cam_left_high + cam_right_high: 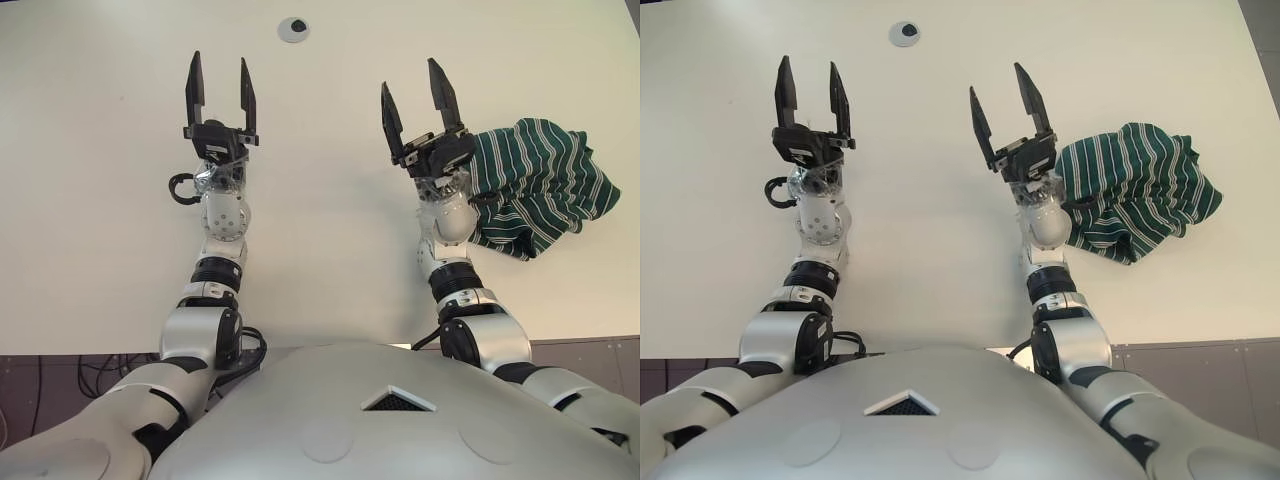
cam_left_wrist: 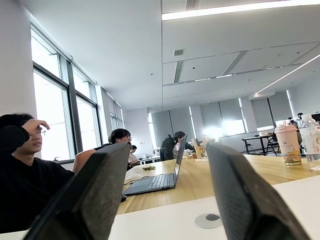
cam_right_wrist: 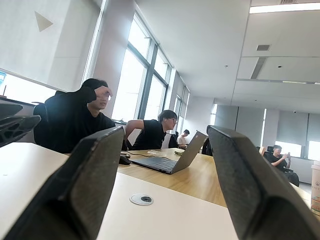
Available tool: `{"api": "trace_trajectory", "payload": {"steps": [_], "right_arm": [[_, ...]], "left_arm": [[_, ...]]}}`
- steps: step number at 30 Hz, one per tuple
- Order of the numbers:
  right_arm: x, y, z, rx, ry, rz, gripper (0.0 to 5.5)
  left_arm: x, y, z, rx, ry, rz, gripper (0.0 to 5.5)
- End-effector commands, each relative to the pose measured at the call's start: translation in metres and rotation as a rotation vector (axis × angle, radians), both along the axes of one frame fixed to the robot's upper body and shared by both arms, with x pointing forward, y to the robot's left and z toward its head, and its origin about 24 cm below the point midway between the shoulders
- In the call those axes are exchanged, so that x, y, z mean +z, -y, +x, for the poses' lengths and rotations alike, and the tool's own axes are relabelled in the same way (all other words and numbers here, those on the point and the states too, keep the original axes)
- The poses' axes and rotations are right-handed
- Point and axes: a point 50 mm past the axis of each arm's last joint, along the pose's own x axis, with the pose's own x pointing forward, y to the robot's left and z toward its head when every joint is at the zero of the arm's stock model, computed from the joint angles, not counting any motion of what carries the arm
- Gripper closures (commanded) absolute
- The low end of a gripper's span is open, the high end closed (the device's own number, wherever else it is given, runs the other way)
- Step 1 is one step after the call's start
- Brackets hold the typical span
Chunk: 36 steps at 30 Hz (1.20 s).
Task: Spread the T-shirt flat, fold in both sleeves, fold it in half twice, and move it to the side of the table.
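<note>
The green striped T-shirt (image 1: 532, 185) is seen crumpled on the white surface (image 1: 320, 260), just beside the right claw (image 1: 418, 96). Both it and the left claw (image 1: 221, 87) are held apart, empty.

You've got bare tabletop (image 1: 90, 230) between the arms and all round the left gripper (image 1: 219, 65); its fingers are spread with nothing in the gap. The right gripper (image 1: 409, 78) is the same, with a free gap and open tabletop ahead of it. The only obstacle up front is a small low round grommet (image 1: 293, 29) near the far edge, well apart from both. On the right, the bunched T-shirt (image 1: 535, 185) sits just beside the right wrist and blocks a sideways sweep there. There is a narrow bare strip past it.
</note>
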Motion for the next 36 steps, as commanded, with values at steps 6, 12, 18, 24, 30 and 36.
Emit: {"api": "trace_trajectory", "payload": {"steps": [6, 12, 18, 24, 30, 36], "right_arm": [[-0.031, 0.007, -0.019, -0.017, -0.14, -0.026, 2.47], [-0.031, 0.007, -0.018, -0.014, -0.144, -0.029, 2.47], [-0.032, 0.007, -0.019, -0.013, -0.147, -0.03, 2.47], [-0.032, 0.007, -0.018, -0.013, -0.15, -0.032, 2.47], [-0.037, 0.013, -0.013, -0.022, -0.186, -0.04, 2.47], [-0.038, 0.013, 0.003, 0.009, -0.242, -0.053, 2.47]], "left_arm": [[-0.03, -0.003, -0.02, 0.005, -0.138, 0.025, 2.76], [-0.03, -0.002, -0.02, 0.003, -0.138, 0.024, 2.76], [-0.03, -0.002, -0.021, 0.002, -0.14, 0.024, 2.76], [-0.031, -0.001, -0.02, 0.001, -0.143, 0.025, 2.76], [-0.035, 0.005, -0.016, 0.001, -0.18, 0.026, 2.76], [-0.041, 0.007, -0.01, 0.046, -0.221, 0.033, 2.76]]}}
